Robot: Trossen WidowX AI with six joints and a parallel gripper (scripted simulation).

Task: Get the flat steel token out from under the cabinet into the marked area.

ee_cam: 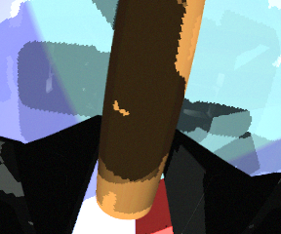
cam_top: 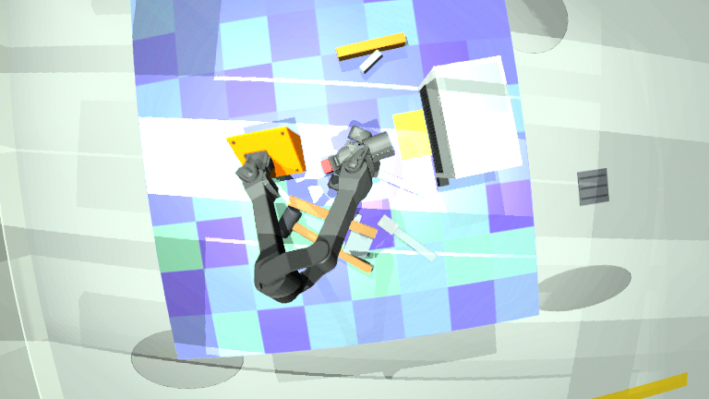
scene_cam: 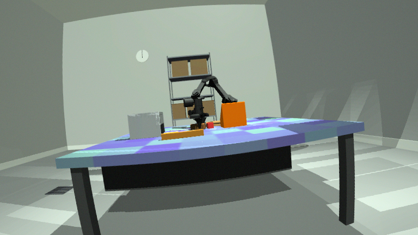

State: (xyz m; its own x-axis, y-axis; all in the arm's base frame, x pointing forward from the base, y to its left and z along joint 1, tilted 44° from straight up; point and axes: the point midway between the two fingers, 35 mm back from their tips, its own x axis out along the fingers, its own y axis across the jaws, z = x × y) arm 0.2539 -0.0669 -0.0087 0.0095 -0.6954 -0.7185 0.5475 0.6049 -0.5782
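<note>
The steel token is not visible. The white cabinet (cam_top: 478,123) (scene_cam: 144,126) stands at the right of the overhead view, dark vent slots facing the yellow marked area (cam_top: 410,136). My gripper (cam_top: 359,156) (scene_cam: 200,125) (ee_cam: 134,129) is shut on a round wooden handle (ee_cam: 140,97), low over the table left of the marked area. A thin pale shaft (cam_top: 401,184), seemingly of the same tool, extends from beneath the gripper toward the cabinet's near-left corner. Its far end is faint against glare, and the arm hides where it joins the handle.
A red block (cam_top: 327,165) (scene_cam: 209,124) is beside the gripper. The arm's base is on an orange box (cam_top: 284,146) (scene_cam: 234,115). Two tan bars (cam_top: 308,207) (cam_top: 360,262) and a pale paddle (cam_top: 413,242) lie below. An orange bar (cam_top: 372,45) (scene_cam: 182,134) and small white block (cam_top: 370,61) lie above.
</note>
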